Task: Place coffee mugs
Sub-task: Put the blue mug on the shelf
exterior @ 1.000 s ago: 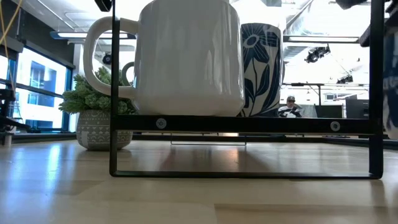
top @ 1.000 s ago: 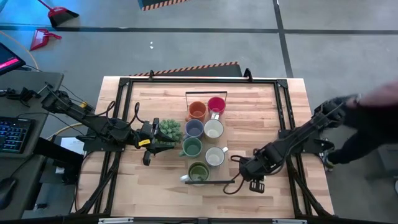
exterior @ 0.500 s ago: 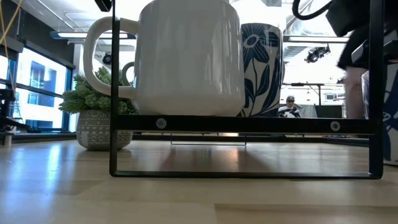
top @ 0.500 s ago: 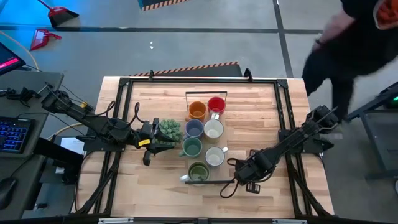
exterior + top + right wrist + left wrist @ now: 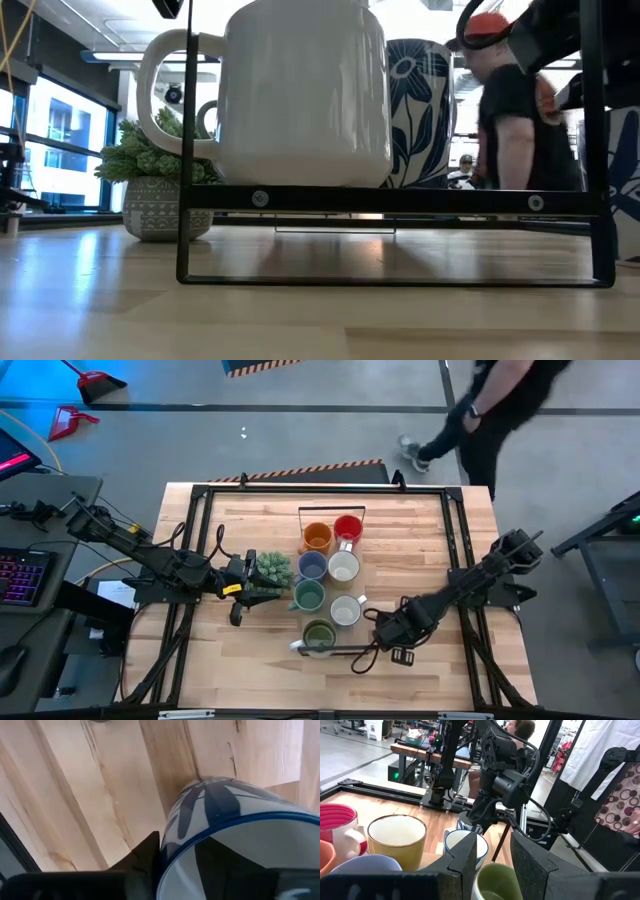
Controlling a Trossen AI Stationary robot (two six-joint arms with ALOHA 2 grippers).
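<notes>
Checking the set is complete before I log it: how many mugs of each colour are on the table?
Orange mug: 1
Red mug: 1
Blue mug: 1
Teal mug: 1
Olive mug: 1
White or cream mugs: 3
Total: 8

1. A spiky green potted plant [image 5: 272,569] stands on the wooden table [image 5: 420,560], at about 9 o'clock from the table's middle; in the low view its patterned grey pot [image 5: 165,217] rests on the boards.
2. A black wire rack [image 5: 332,510] lies along the table's middle, running from 12 o'clock towards 6 o'clock.
3. A person in dark clothes [image 5: 495,405] walks on the grey floor beyond the table's 1 o'clock corner.
4. A red dustpan [image 5: 68,422] and a red broom [image 5: 95,379] lie on the floor at 10 o'clock.
5. A keyboard [image 5: 22,575] sits on a side desk at 9 o'clock.
</notes>
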